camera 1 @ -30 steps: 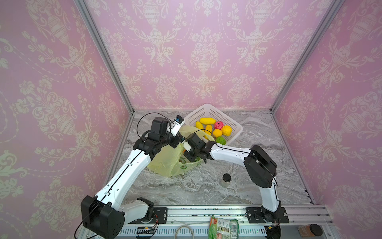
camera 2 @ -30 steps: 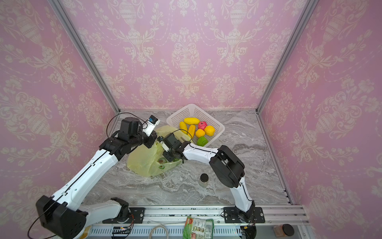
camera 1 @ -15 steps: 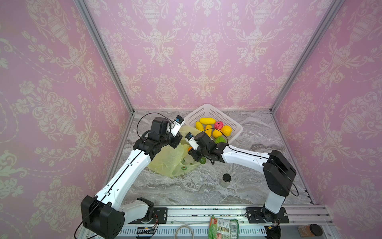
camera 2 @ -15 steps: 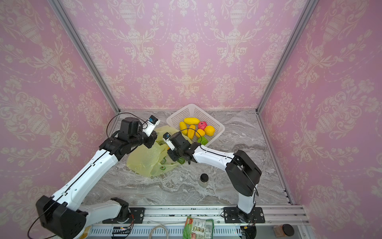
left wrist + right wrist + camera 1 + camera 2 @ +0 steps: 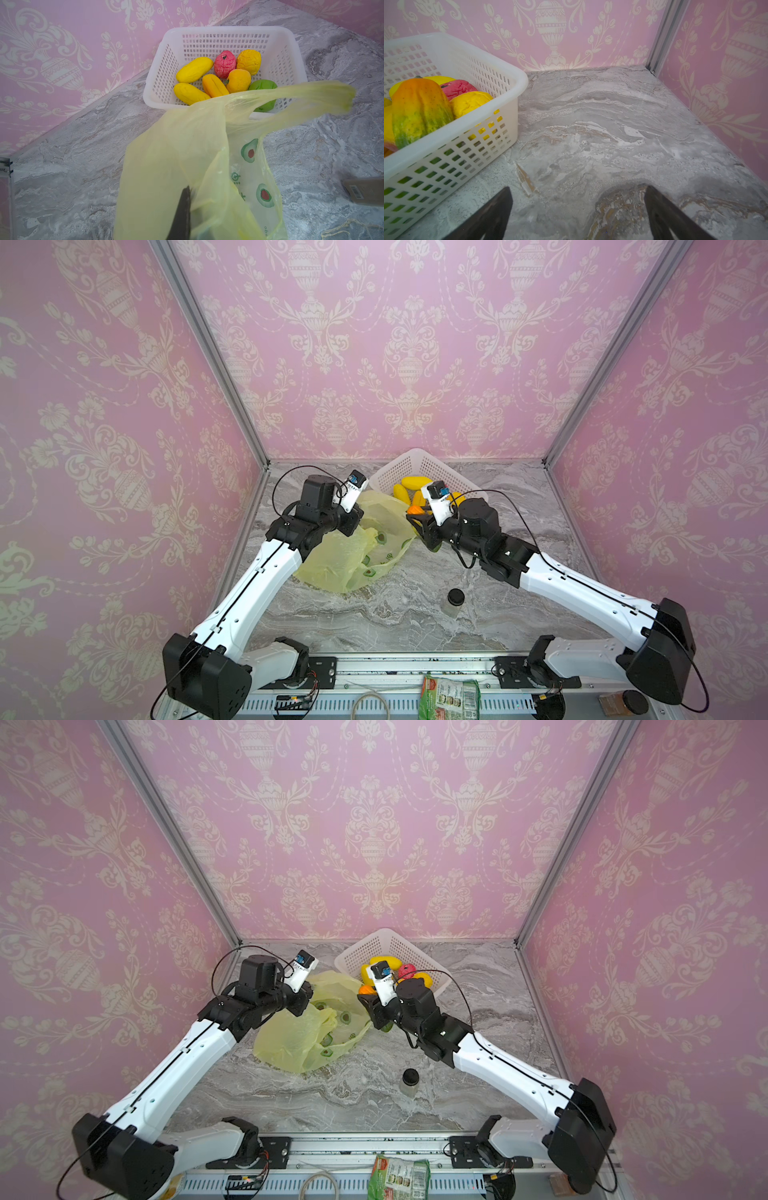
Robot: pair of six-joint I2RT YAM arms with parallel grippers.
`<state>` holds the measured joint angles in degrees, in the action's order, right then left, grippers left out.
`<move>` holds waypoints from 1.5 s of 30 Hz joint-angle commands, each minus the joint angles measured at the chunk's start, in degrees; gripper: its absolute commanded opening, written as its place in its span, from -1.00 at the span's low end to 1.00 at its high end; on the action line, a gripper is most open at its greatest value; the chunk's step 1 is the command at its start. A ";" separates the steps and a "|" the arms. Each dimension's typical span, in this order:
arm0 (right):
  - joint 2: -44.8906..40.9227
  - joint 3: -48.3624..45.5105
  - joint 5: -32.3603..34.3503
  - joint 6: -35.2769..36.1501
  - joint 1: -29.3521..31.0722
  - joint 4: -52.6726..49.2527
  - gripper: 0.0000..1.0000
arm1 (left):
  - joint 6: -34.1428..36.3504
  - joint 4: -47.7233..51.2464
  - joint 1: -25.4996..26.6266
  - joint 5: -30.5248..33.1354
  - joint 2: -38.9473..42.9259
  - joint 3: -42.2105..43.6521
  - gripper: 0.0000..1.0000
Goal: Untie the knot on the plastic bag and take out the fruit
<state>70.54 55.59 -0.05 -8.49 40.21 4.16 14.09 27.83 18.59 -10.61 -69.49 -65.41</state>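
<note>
While left claw (image 5: 187, 195) clamps plastic bag (image 5: 172, 149), right claw (image 5: 579, 193) parted, hold on fruit (image 5: 419, 112) unclear.

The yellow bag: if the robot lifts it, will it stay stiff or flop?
Probably floppy: the plastic bag sags in thin, see-through folds where the left fingers pinch it. Likely very light: no bulges show inside. Its handle loop may swing.
</note>
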 commanded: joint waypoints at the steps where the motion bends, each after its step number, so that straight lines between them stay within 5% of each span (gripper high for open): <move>1: -2.97 -3.46 0.70 -5.72 -6.67 2.81 -0.78 | -1.53 -1.03 -1.63 2.36 0.55 0.20 -1.00; 5: -1.89 -5.27 1.81 -8.78 -14.45 1.59 -0.77 | -2.57 -3.29 -3.26 1.54 1.33 1.22 -1.00; 11: 12.07 0.92 -1.86 -12.11 -22.62 -1.79 -0.83 | -2.86 -4.63 -4.00 0.77 2.43 2.04 -1.00; 21: 33.12 17.15 -1.70 -13.95 -24.90 -4.66 -0.87 | -2.60 -4.90 -4.38 0.39 3.40 2.35 -1.00; 33: 41.47 26.79 1.90 -20.65 -26.46 -10.48 -0.72 | -2.50 -5.56 -5.63 0.90 4.04 2.28 -1.00; 38: 43.96 29.15 2.89 -21.22 -26.49 -11.30 -0.37 | -2.68 -7.06 -6.91 1.88 5.49 1.90 -1.00; 45: 42.21 29.66 2.15 -21.24 -26.49 -11.63 0.41 | -6.27 -12.36 -7.78 4.25 4.32 -4.28 -1.00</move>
<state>114.50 83.66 1.08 -29.58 14.00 -5.41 10.55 19.88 11.18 -8.32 -64.99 -65.71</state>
